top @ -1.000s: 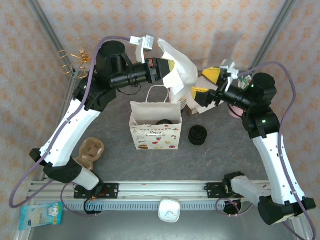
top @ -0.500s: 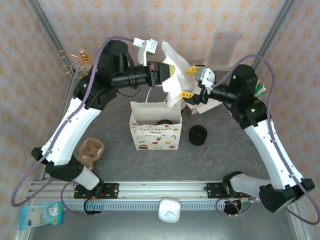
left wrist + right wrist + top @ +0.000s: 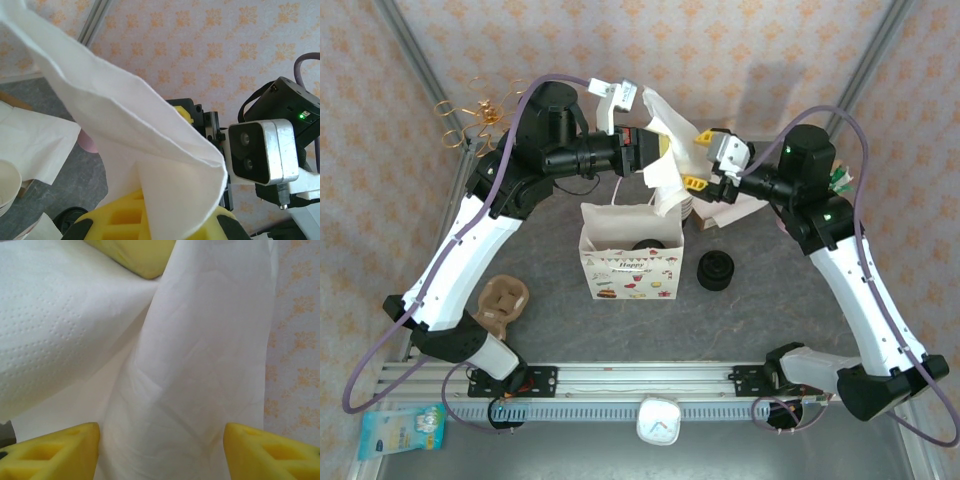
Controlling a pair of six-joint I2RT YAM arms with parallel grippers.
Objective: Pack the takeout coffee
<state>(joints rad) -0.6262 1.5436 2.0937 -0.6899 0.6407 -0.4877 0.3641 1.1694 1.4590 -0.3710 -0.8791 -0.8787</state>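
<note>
A white paper napkin (image 3: 670, 135) hangs above the printed paper gift bag (image 3: 630, 265), and my left gripper (image 3: 658, 152) is shut on its upper part. In the left wrist view the napkin (image 3: 150, 125) drapes over the yellow fingers (image 3: 125, 220). My right gripper (image 3: 698, 161) is at the napkin's right side. Its yellow fingertips (image 3: 55, 450) stand apart on either side of a hanging fold of napkin (image 3: 195, 370), not pinching it. Inside the bag a round black lid (image 3: 645, 243) shows; that is the takeout coffee, its cup hidden by the bag wall.
A loose stack of black lids (image 3: 715, 270) sits right of the bag. A brown cup carrier (image 3: 503, 300) lies at the front left. Lidless cream cups (image 3: 7, 185) and more napkins (image 3: 745, 205) lie behind the bag under the right gripper.
My right arm has swung left toward the napkin and its jaws have narrowed around a fold. The left gripper has held the napkin nearly still.
</note>
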